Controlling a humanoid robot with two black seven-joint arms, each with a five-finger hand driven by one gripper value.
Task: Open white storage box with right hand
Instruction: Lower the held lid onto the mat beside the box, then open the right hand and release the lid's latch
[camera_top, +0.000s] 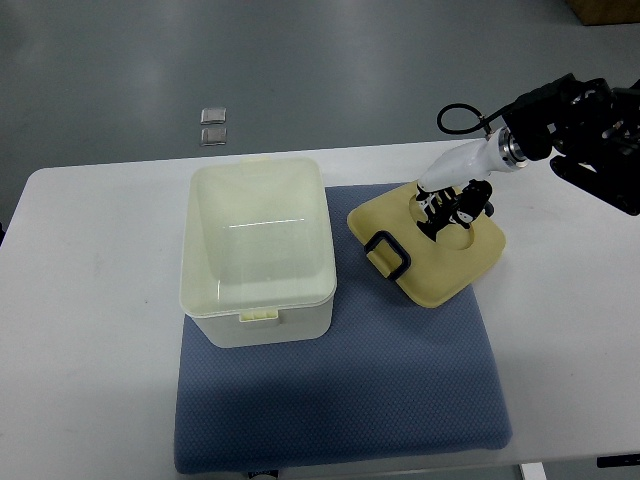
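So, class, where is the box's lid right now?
The lid lies on the blue mat, right of the open white box, under the right hand.

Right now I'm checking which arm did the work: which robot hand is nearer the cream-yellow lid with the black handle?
Right. The right hand rests on the cream-yellow lid, fingers on its far side. The left hand is not in view, so only the right one is near it.
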